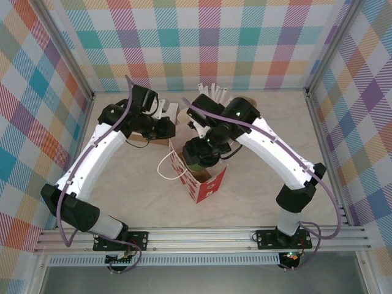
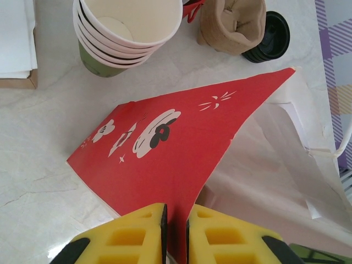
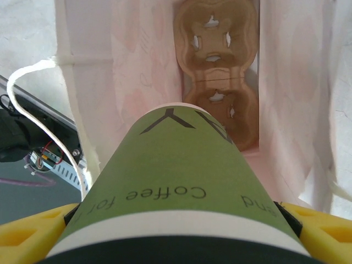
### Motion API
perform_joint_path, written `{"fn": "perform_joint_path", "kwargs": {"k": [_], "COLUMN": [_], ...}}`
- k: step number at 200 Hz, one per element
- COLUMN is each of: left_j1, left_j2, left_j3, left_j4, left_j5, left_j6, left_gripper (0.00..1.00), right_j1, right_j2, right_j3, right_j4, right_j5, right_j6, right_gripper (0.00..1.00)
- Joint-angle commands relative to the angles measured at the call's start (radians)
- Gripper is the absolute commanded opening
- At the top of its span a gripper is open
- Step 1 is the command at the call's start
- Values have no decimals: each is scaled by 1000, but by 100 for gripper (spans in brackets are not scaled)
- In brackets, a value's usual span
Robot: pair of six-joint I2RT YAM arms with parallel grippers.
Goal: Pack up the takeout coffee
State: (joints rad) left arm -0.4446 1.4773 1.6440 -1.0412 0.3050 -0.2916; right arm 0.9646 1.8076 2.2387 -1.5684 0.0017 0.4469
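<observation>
The takeout coffee (image 3: 181,181), a green paper cup with a black lid, is held between the yellow fingers (image 3: 33,231) of my right gripper (image 3: 179,220), which is shut on it. It hangs bottom-first in the mouth of the red paper bag (image 1: 208,184), over a brown cardboard cup carrier (image 3: 217,71) lying on the bag's floor. From above, the cup (image 1: 197,164) shows just under the right gripper (image 1: 205,153). My left gripper (image 2: 176,231) is shut on the upper edge of the bag's red side wall (image 2: 165,143), at the bag's far left corner (image 1: 170,142).
Beyond the bag stand a stack of cream paper cups (image 2: 129,33), a crumpled brown sleeve (image 2: 231,25) and a stack of black lids (image 2: 272,38). White straws (image 1: 215,92) stick up at the back. The bag's white cord handle (image 1: 166,168) hangs out to the left.
</observation>
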Motion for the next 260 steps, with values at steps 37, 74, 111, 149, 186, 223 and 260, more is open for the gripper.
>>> {"fn": "perform_joint_path", "kwargs": {"k": [37, 74, 111, 149, 186, 223, 260], "left_j1": [-6, -5, -6, -5, -6, -6, -6], "left_j2": [-56, -62, -58, -43, -29, -20, -13], "left_j3": [-24, -36, -53, -60, -59, -64, -65], "left_j4": [2, 4, 12, 27, 34, 32, 35], "left_j5": [-6, -14, -26, -38, -39, -46, -51], "left_j6": [-14, -8, 7, 34, 40, 46, 47], "left_gripper": [16, 16, 16, 16, 16, 16, 16], "right_j1": [22, 22, 10, -15, -36, -44, -42], "right_j2": [31, 28, 29, 9, -2, 5, 35], "right_j3": [-11, -72, -93, -127, -159, -194, -200], "right_j4": [-4, 25, 8, 22, 23, 20, 30], "right_j5": [-12, -10, 18, -5, -12, 7, -13], "right_j6": [24, 12, 4, 0, -10, -41, -64], "right_gripper": [80, 80, 81, 81, 81, 81, 81]}}
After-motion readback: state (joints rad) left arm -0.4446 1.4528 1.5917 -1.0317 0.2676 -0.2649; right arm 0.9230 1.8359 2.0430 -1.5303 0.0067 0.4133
